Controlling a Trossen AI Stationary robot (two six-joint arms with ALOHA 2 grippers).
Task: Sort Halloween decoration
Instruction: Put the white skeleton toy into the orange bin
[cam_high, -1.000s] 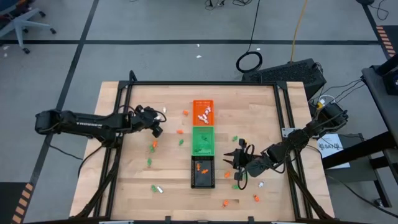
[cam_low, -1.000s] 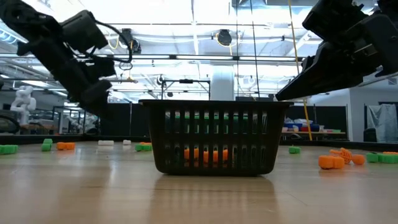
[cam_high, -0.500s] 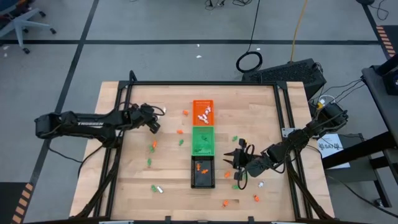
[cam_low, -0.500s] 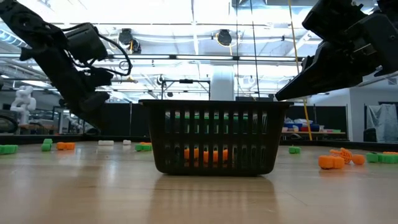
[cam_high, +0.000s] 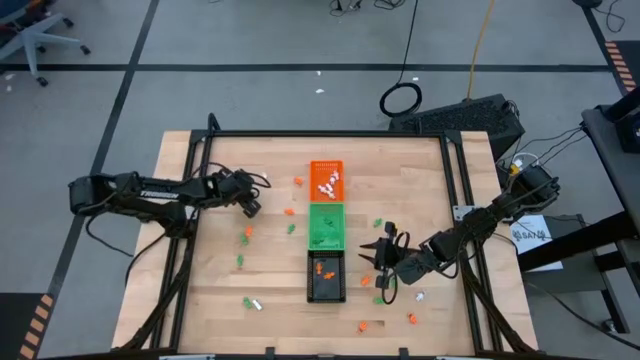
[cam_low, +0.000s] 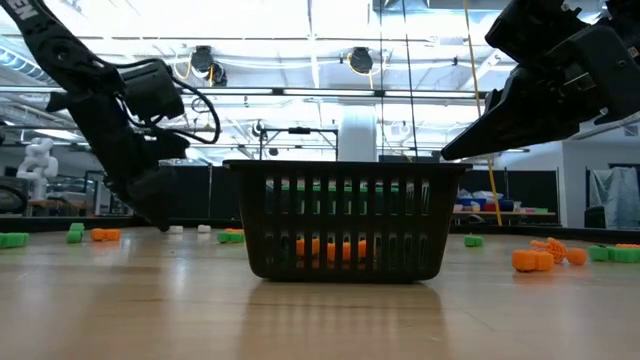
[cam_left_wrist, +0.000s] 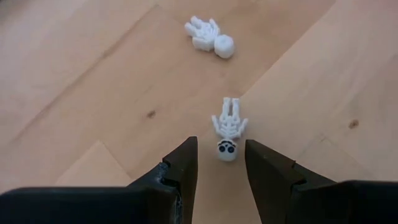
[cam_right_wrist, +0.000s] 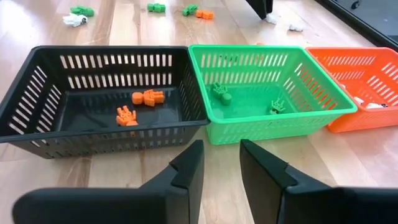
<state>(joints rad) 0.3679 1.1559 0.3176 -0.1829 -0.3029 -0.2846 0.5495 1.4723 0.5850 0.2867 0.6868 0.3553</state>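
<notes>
Centrally in the left wrist view, the left pincer (cam_left_wrist: 221, 163) is lowered over the pale wooden bench (cam_left_wrist: 81, 81), its two dark fingers parted with nothing between them; a small white plastic skeleton figure (cam_left_wrist: 227, 129) lies just ahead of the fingertips, skull toward the gap. A second white skeleton figure (cam_left_wrist: 211, 36) lies farther ahead on the boards, apart from the first. From above, this pincer (cam_high: 252, 207) sits left of the row of trays, near the bench's far left part.

The right pincer (cam_right_wrist: 221, 163), fingers likewise parted and holding nothing, hangs above the bench facing the long sides of the trays; from above it (cam_high: 381, 256) lies just right of the black tray. Three slotted plastic trays stand end to end down the middle of the bench: a black rectangular tray (cam_right_wrist: 37, 81) holding two orange figures (cam_right_wrist: 138, 106), a green rectangular tray (cam_right_wrist: 311, 87) holding green figures (cam_right_wrist: 220, 91), and an orange rectangular tray (cam_right_wrist: 373, 68) holding white pieces (cam_high: 327, 184). Loose orange, green and white trinkets (cam_high: 248, 232) are scattered on the bench on both sides of the trays.
</notes>
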